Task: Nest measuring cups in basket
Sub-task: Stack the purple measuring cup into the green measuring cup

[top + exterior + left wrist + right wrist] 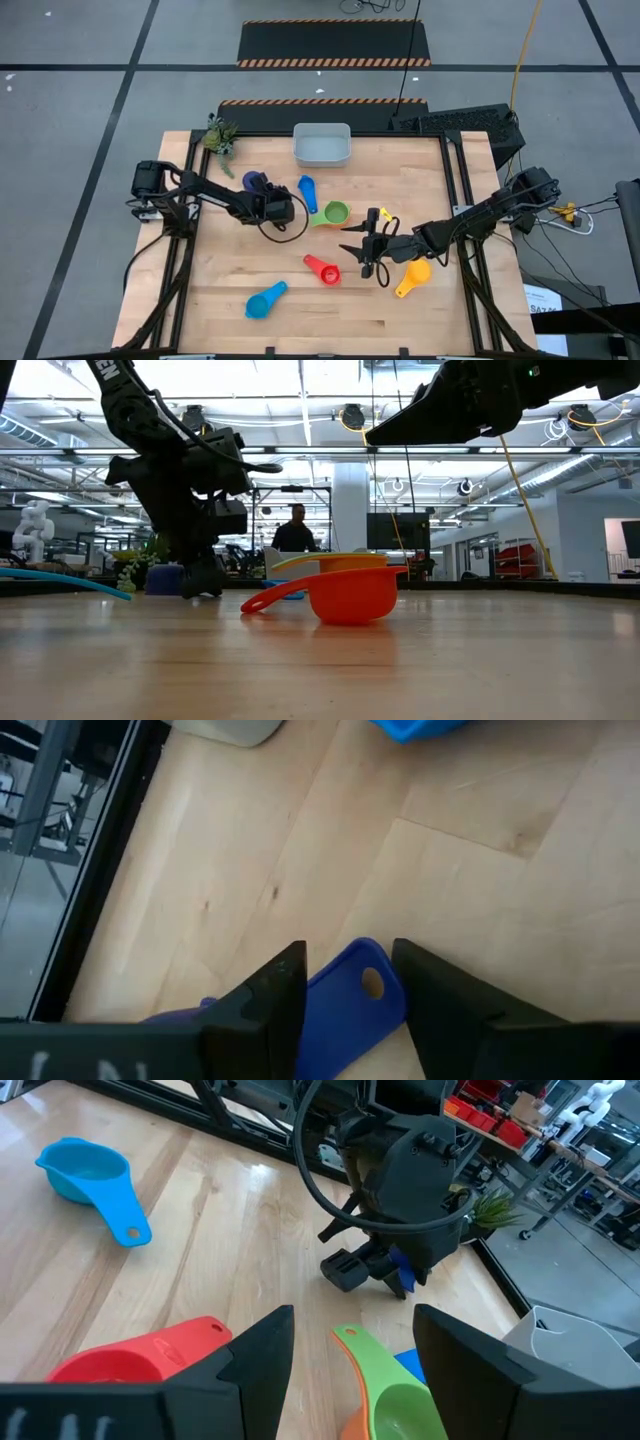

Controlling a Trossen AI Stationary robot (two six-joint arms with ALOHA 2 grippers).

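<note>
As its fingers straddle the navy cup's handle (355, 1010) without yet pinching it, the left gripper (283, 209) readies a lift toward the basket (321, 144) (sitting empty nearby); the right gripper (362, 247) hovers unclenched, empty.

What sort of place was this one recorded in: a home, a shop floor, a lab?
Most likely a robotics lab or workshop hall: a wooden table on taped grey concrete floor, open ceiling with pipes, red tool cabinets and a white robot arm behind.
</note>
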